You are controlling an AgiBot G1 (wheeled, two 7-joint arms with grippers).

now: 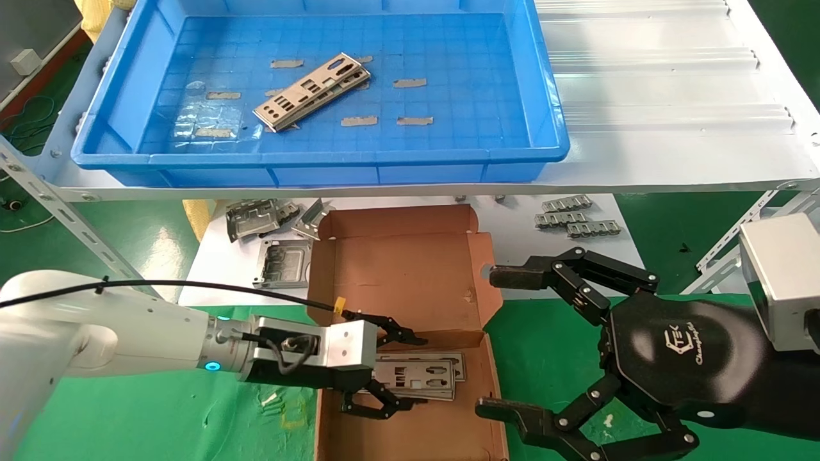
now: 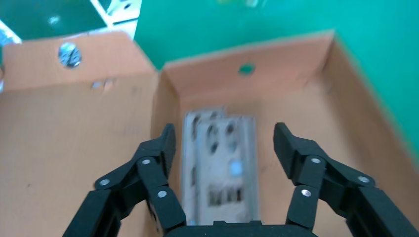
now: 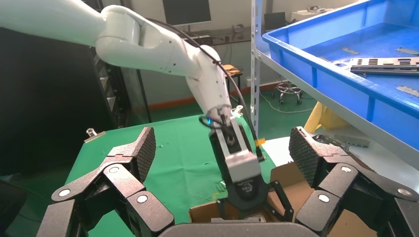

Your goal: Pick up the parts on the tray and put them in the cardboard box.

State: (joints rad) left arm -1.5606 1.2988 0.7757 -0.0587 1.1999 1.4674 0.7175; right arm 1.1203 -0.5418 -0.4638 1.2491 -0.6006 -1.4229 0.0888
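The blue tray (image 1: 557, 128) stands on the shelf at the back and holds a stack of metal plates (image 1: 312, 91) near its middle; it also shows in the right wrist view (image 3: 326, 74) with the plates (image 3: 385, 63). The open cardboard box (image 1: 410, 275) lies below on the green table. Flat plates (image 1: 419, 374) lie in its near end, also seen in the left wrist view (image 2: 220, 168). My left gripper (image 1: 403, 370) hovers open over these plates, its fingers (image 2: 165, 145) wide on either side and touching nothing. My right gripper (image 1: 496, 342) is open and empty beside the box's right wall.
Folded grey brackets (image 1: 269, 237) lie on white paper left of the box lid, and small grey pieces (image 1: 576, 218) lie to its right. Grey tape strips (image 1: 410, 83) dot the tray floor. A metal shelf leg (image 1: 64, 211) slants at left.
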